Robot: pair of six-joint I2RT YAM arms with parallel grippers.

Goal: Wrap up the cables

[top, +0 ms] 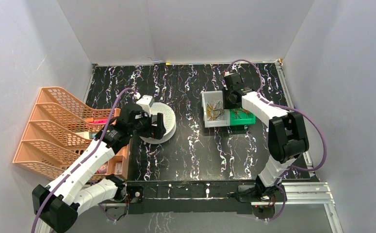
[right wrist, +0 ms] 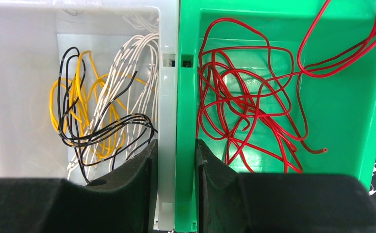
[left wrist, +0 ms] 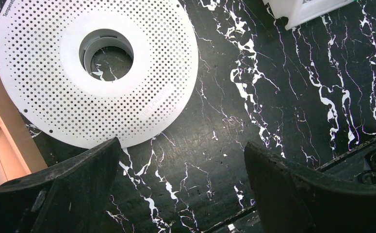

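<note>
White shells, blk joints on left arm (top: 86, 162) & right arm (top: 266, 109); purple leads (top: 322, 143), matte blk fingers (left wrist: 69, 194).

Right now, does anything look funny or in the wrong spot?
Yes. The right fingers pinch the adjoining walls between the white bin and the green bin, not the red cables. Those lie in a loose tangle in the green bin, and some strands loop up toward its right rim.

The cables (right wrist: 246, 104) are thin red wires, heaped in a loose tangle on the floor of the green bin (right wrist: 351, 111). A few long loops trail off toward one corner.
</note>
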